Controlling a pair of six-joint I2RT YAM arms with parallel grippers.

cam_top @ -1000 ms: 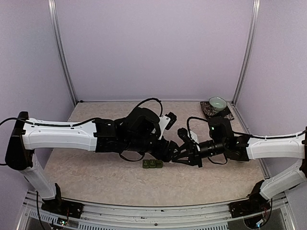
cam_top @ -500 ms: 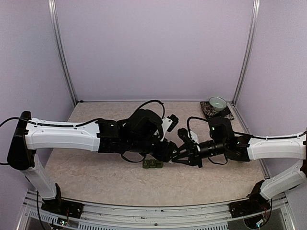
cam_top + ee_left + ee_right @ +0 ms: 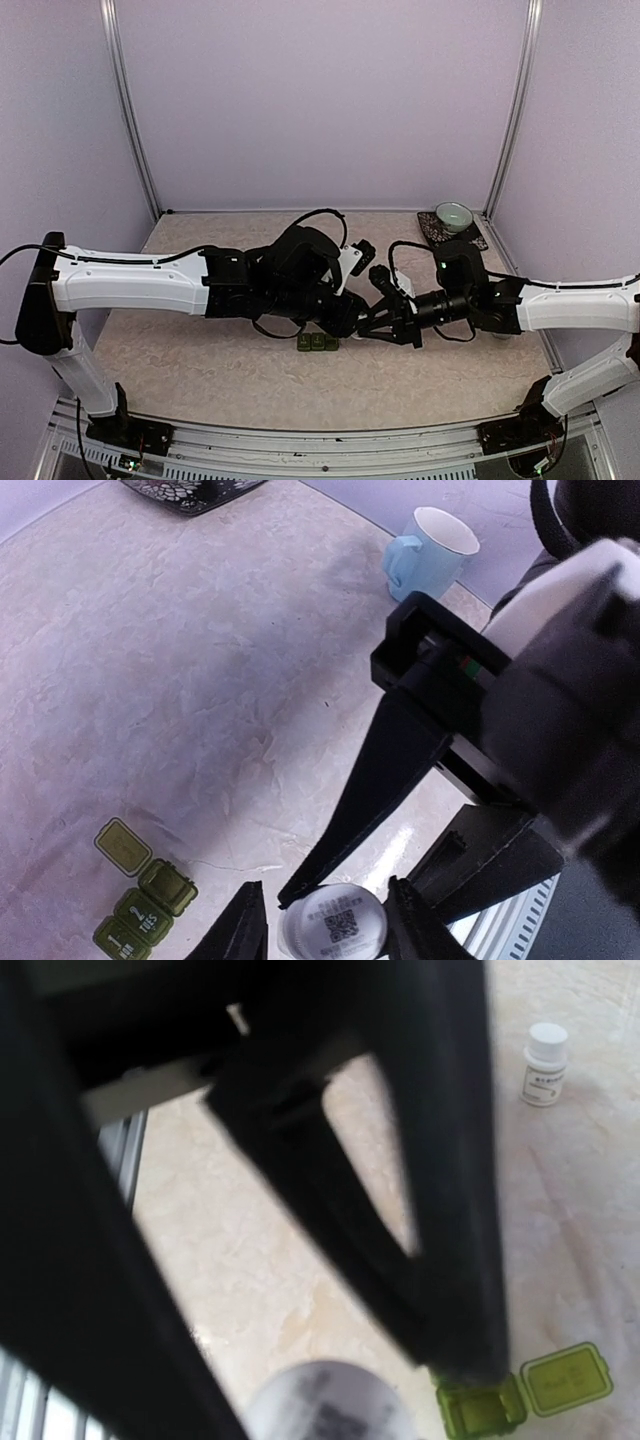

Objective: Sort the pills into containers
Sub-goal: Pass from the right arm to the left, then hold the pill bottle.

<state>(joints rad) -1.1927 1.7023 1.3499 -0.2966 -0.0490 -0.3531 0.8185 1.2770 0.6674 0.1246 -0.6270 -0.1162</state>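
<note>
Quick status from me. My left claw (image 3: 328,927) is closing round a little white pill bottle (image 3: 335,918), one finger on each side of its body. My right claw (image 3: 366,328) is mostly closed right at the bottle's top end, with one long finger (image 3: 385,770) reaching down to it. Can't tell if it's actually touching the cap.

The containers (image 3: 317,342), that dark green three-box strip, lie flat on the counter (image 3: 200,370), just to the left of where my two claws meet. Nothing is touching them. On the right wrist cam the end box (image 3: 480,1407) looks open, its lid (image 3: 567,1375) flopped out flat beside it. The other two look shut. No loose pills that I can see.

Handling-wise, my guess is the strip is super light, stiff plastic that will skate across the counter if I bump it. The hinged lids are probably the weak bit, so I wouldn't grab there. If it needs steadying, I'd pinch across the narrow sides of a closed box, or just press down on a shut lid. I'd keep clear of the open one.

The bottle is smooth and round, so I reckon it could twist in my grip. Holding mid-body seems right.

There's also a spare bottle (image 3: 546,1063) and a pale blue mug (image 3: 430,548) further off, well out of the way.
</note>
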